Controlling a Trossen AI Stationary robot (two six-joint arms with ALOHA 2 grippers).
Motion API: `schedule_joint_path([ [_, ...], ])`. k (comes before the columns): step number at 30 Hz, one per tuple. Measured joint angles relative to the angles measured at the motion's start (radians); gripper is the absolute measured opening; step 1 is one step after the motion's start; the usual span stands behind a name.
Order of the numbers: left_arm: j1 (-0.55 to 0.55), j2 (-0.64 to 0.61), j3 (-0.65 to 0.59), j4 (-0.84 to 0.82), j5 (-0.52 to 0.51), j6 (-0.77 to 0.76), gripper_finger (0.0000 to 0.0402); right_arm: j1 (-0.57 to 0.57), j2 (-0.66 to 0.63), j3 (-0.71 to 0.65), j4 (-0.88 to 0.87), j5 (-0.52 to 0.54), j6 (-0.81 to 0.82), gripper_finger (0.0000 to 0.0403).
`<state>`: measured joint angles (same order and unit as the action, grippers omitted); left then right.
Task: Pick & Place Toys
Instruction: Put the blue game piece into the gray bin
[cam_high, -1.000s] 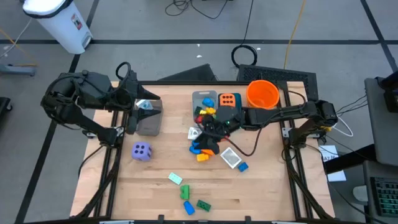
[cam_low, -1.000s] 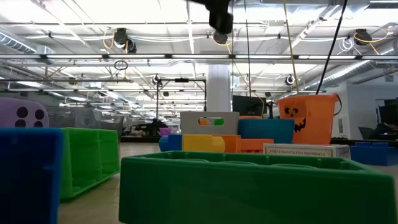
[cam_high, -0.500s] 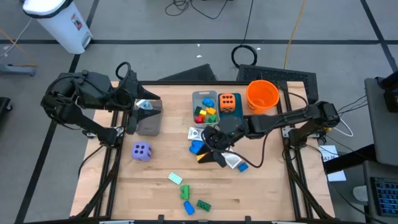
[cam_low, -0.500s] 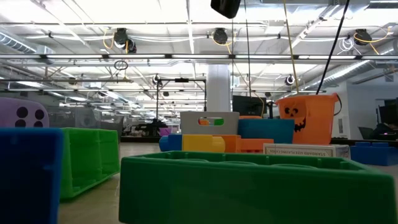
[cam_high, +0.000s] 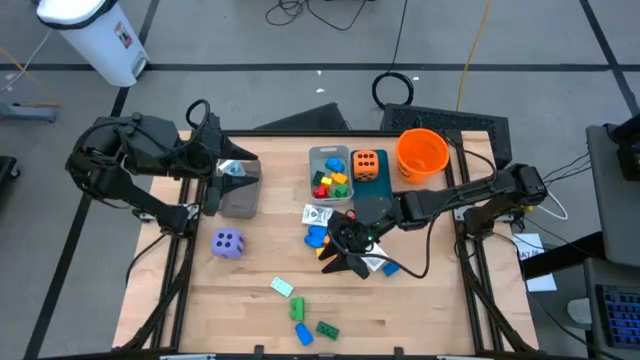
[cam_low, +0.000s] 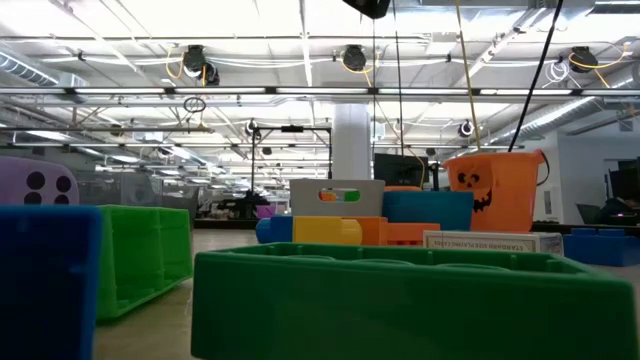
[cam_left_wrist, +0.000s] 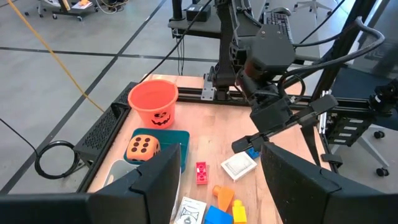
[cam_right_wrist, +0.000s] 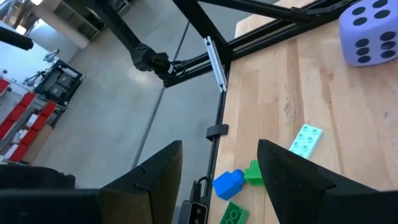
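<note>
The toys sit mid-table in the high view: a loose cluster of bricks (cam_high: 322, 240), blue, yellow and orange, with a white packet (cam_high: 316, 214) at its twelve o'clock edge and a second white packet (cam_high: 375, 262) with a small blue brick (cam_high: 389, 268) at its four o'clock. The grey bin (cam_high: 329, 172), at twelve o'clock from the cluster, holds red, yellow, green and blue bricks. Just beside it at three o'clock the teal bin (cam_high: 368, 170) holds the orange dice (cam_high: 367, 161). The orange bucket (cam_high: 421, 152) stands at three o'clock of that; nothing shows inside it. The purple dice (cam_high: 228, 242) sits well apart at nine o'clock of the cluster, and a mint brick (cam_high: 282, 287), two green bricks (cam_high: 327, 328) and another blue brick lie towards six o'clock.

The right gripper (cam_high: 347, 262) hangs over the cluster's five o'clock edge, fingers spread apart, holding nothing. Its wrist view looks past those parted fingers (cam_right_wrist: 155, 180) at the mint brick (cam_right_wrist: 306, 140), purple dice (cam_right_wrist: 368, 32) and table edge, with nothing between them.

The left gripper (cam_left_wrist: 217, 186) waits at the table's ten o'clock corner over a second grey bin (cam_high: 240, 190), fingers apart and empty. Its wrist view shows a red brick (cam_left_wrist: 201, 172) lying on the wood and the bucket's printed face (cam_left_wrist: 153, 102). The low view shows green bricks (cam_low: 400, 300) close up, the bucket (cam_low: 495, 190) behind them, and only a dark scrap of arm at twelve o'clock.
</note>
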<state>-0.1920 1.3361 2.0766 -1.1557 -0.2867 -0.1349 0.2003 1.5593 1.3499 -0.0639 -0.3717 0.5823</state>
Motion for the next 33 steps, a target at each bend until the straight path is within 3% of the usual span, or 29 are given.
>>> schedule_joint_path([
  [5, 0.000, 0.000, 0.000, 0.000, 0.000, 0.000, 0.0232, 0.019, -0.030, -0.001, 0.007, 0.000, -0.052, 0.0201],
  [13, 0.000, 0.000, 0.000, 0.000, 0.000, 0.000, 0.0232, 0.078, -0.180, -0.001, -0.018, 0.008, -0.242, 0.0201],
  [23, 0.000, 0.000, 0.000, 0.000, 0.000, 0.000, 0.0232, 0.176, -0.313, 0.000, -0.224, 0.330, -0.360, 0.0201],
  [33, 0.000, 0.000, 0.000, 0.000, 0.000, 0.000, 0.0232, 0.236, -0.320, 0.000, -0.291, 0.432, -0.355, 0.0201],
])
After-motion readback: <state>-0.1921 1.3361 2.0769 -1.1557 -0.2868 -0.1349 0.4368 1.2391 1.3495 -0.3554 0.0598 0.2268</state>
